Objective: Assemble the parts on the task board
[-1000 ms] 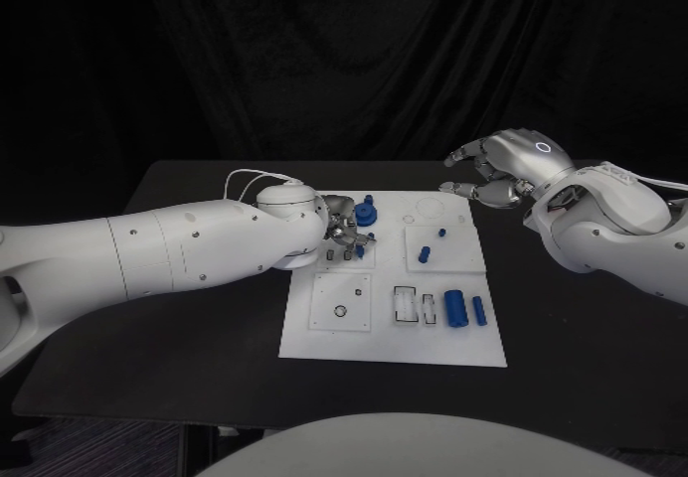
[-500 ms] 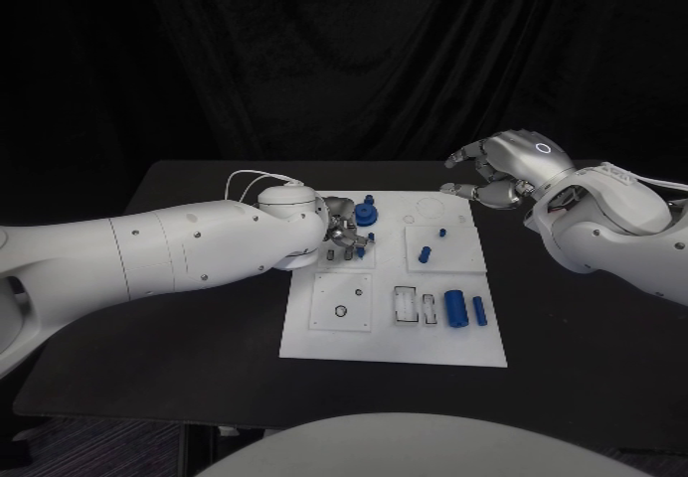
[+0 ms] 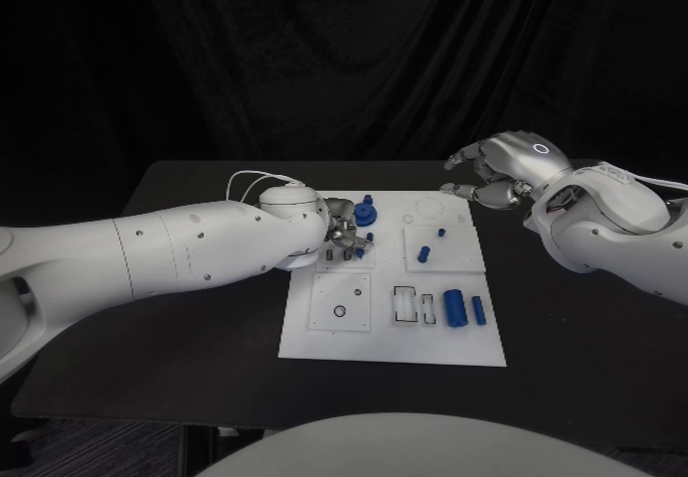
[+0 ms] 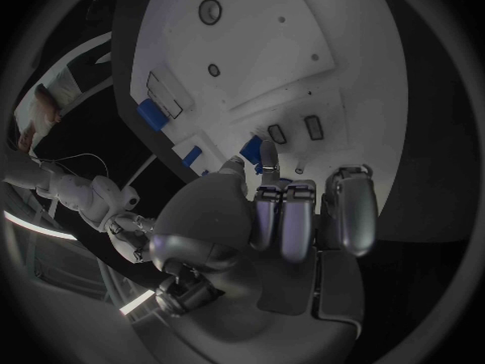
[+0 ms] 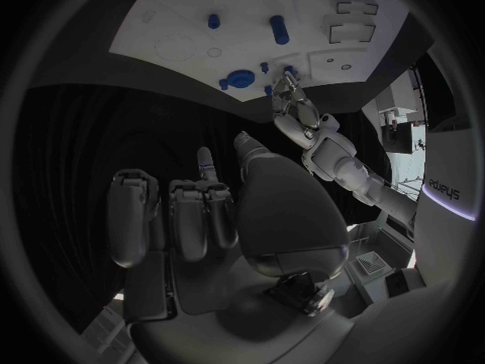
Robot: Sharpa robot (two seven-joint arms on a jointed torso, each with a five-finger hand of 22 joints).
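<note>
Left robot hand point(image 3: 341, 231) pinches a small blue peg point(image 3: 369, 238) over the task board point(image 3: 395, 343) slots — insertion step, needs alignment w/ a slot. Right robot hand point(image 3: 499, 171) hovers, fingers curled, empty.

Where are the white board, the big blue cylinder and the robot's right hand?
task board point(image 3: 387, 343), head view, bare near edge.
big blue cylinder point(image 3: 454, 308), head view, its middle.
right hand point(image 3: 502, 171), head view, middle of hand.
</note>
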